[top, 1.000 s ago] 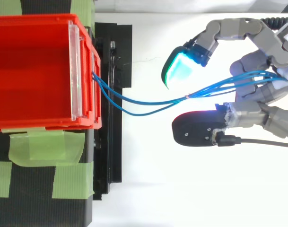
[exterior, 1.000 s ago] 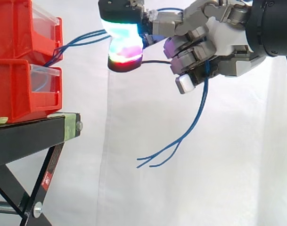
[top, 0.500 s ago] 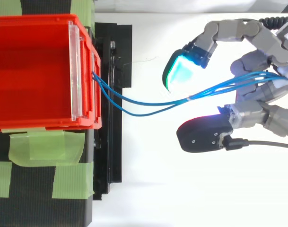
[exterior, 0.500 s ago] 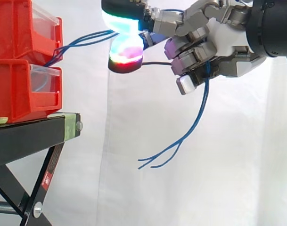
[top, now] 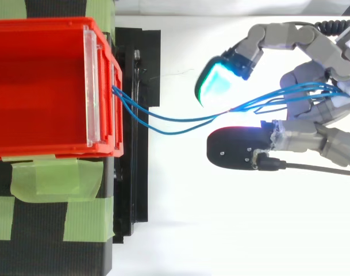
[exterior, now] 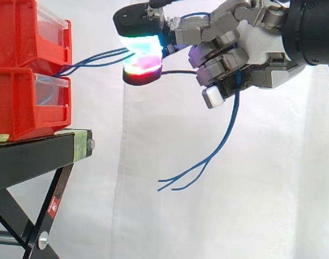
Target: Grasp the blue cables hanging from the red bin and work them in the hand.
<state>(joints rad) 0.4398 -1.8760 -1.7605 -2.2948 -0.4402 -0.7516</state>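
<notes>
Now tighter; hand round blue cables

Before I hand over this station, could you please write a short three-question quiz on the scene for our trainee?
1. True or false: the blue cables run from the red bin to the robot hand.
2. The robot hand is: A open; B shut on the blue cables; C shut, holding nothing.
3. Fill in: the cables' loose ends hang ___ the robot hand.
Key: 1 true; 2 B; 3 below.
</notes>
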